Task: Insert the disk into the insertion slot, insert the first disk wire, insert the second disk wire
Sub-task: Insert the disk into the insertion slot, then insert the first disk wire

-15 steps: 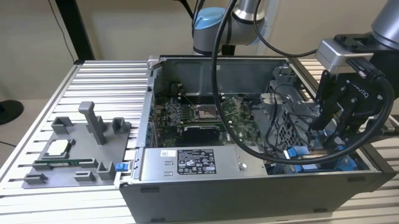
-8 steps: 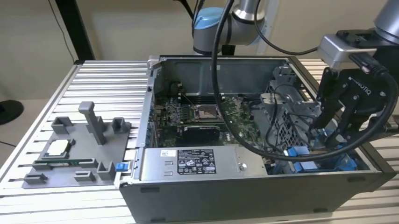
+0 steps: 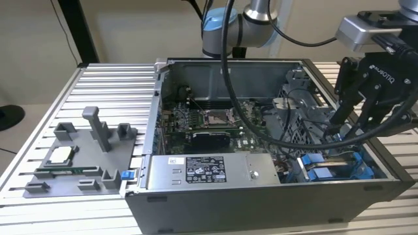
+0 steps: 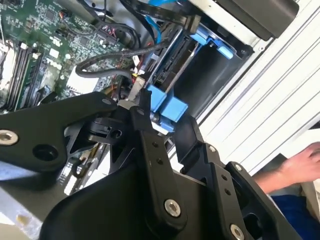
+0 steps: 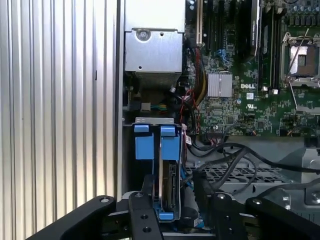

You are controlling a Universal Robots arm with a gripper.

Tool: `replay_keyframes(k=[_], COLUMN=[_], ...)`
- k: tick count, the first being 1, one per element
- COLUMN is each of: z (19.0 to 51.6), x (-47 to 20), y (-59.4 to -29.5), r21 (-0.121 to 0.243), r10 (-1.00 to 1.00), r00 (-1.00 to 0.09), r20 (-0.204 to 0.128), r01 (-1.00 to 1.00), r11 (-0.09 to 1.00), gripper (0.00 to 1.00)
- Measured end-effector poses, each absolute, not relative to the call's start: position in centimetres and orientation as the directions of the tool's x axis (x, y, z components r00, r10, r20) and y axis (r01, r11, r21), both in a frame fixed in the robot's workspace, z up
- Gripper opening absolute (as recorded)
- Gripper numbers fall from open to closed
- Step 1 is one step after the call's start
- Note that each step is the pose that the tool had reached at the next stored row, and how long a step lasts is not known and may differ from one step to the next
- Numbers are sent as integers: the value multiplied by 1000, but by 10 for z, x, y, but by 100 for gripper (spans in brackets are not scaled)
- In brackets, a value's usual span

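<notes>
The claw [image 5: 173,179] hangs in the corner of the case [image 3: 261,200] at the exterior view's right. Its jaws stand part open astride the disk [image 5: 169,194] (a gap shows on each side) and grip nothing. The disk stands on edge in the slot [image 5: 143,146]. Black cables [image 5: 235,156] loop just beside it, over the motherboard [image 5: 240,100]. A hand [image 4: 300,165] lies outside the case.

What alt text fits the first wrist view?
The black gripper is at the disk, which stands on edge in its blue carrier at the insertion slot of an open computer case. Near it are a grey metal box and the green motherboard; a ribbed aluminium table runs alongside.
</notes>
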State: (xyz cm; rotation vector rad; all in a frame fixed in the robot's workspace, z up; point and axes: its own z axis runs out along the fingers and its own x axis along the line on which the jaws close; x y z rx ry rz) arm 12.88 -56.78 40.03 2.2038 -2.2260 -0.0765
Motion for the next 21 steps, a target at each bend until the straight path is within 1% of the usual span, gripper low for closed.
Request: replay_keyframes(k=[2,4,8,21], z=[400,399,398,388], x=[127,126,125,115], y=[-560,-555,-550,-538], r21=[36,27,16,-44], r10=[-1000,-1000,-999,-999], r00=[-10,-10,-4,3], r20=[-22,-8,48,50], r01=[-999,-1000,-1000,-999], r11=[10,9,5,-5], gripper=[100,100,100,100])
